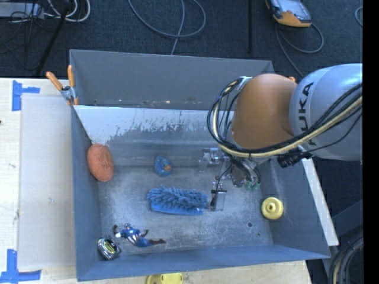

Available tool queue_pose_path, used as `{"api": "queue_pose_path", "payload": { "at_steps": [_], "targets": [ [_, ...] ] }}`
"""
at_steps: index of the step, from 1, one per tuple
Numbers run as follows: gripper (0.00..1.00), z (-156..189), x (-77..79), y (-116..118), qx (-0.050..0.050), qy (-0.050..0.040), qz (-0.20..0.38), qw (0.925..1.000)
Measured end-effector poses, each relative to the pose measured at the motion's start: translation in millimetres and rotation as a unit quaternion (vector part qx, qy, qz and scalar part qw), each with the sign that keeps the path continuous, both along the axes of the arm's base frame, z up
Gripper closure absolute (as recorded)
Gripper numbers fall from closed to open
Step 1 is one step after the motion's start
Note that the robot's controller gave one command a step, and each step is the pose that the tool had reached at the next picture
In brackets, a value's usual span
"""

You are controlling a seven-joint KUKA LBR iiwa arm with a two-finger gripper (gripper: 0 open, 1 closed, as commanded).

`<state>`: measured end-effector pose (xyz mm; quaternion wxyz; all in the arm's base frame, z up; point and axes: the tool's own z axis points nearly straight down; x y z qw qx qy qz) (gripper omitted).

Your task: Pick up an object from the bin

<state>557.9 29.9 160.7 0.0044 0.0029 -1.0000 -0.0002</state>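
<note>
My gripper (217,197) hangs low in the middle of the bin, with its fingertips at the right end of a blue bristly brush (176,200) that lies flat on the floor. The fingers look wide apart and nothing shows between them. A small blue toy with an orange spot (163,166) rests just behind the brush. To the gripper's right, near the bin's right wall, sits a yellow round knob (272,207).
An orange-brown oval lump (100,162) leans at the left wall. At the front left lie a small blue and white figure (137,236) and a little tape measure (109,248). The arm and its orange cover overhang the bin's back right.
</note>
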Motion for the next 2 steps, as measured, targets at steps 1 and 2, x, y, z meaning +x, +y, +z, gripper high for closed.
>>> {"api": "queue_pose_path", "payload": {
  "at_steps": [1,2],
  "targets": [
    [0.0,4.5,1.6,-0.1,0.0,-0.0038,0.0,1.0],
    [0.0,-34.8,12.7,17.9,0.0,-0.0088,-0.013,0.9999]
  ]
}}
